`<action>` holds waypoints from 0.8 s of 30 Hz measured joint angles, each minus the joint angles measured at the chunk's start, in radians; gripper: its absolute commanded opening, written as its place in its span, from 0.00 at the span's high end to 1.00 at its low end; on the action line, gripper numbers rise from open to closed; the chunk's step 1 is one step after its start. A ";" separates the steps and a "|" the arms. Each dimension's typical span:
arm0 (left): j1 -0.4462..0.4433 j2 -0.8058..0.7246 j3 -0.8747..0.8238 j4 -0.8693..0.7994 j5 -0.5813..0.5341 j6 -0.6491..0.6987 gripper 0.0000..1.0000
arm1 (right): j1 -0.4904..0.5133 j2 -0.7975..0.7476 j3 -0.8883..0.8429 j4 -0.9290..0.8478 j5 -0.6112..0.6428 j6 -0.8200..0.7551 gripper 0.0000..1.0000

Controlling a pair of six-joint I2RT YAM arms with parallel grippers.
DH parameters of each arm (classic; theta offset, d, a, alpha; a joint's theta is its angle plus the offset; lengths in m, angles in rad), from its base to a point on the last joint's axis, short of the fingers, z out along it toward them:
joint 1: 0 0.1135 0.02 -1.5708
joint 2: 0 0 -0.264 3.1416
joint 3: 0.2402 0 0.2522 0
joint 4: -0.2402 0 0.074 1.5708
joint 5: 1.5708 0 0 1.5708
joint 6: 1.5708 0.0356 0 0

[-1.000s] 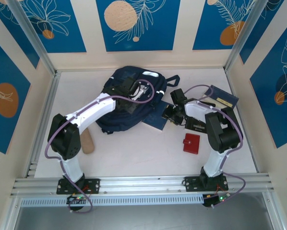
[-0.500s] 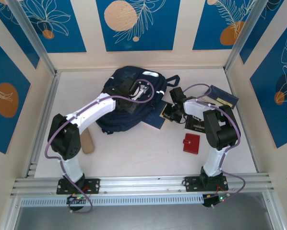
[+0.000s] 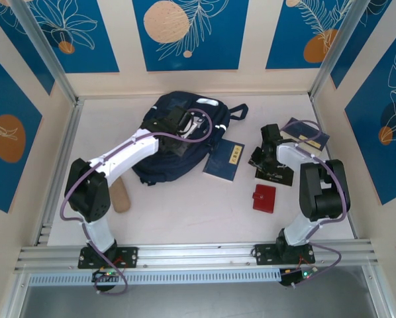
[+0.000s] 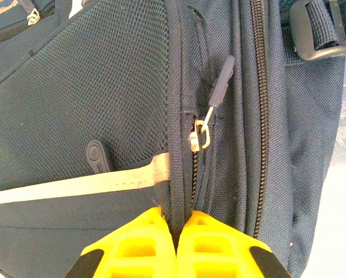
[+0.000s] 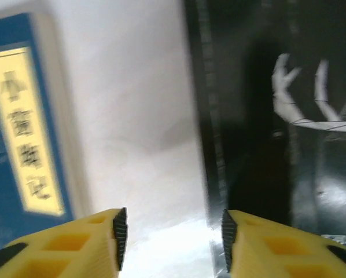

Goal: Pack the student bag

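left gripper (image 4: 176,225) pinching student bag (image 4: 98,87) seam, right gripper (image 5: 173,231) apart beside blue booklet (image 5: 22,116)

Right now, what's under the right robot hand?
Below the open right gripper lies bare white table, with a blue gold-labelled booklet on one side and a flat black item on the other. Whatever sits directly beneath the yellow fingers is covered.
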 measured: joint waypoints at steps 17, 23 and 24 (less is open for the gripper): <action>0.000 -0.045 0.094 -0.077 -0.062 0.004 1.00 | 0.142 0.060 0.066 0.343 -0.452 -0.351 0.41; 0.000 -0.051 0.094 -0.082 -0.062 0.005 1.00 | 0.129 0.130 0.102 0.406 -0.515 -0.395 0.51; 0.000 -0.051 0.094 -0.083 -0.062 0.005 1.00 | 0.127 0.141 0.108 0.413 -0.525 -0.401 0.53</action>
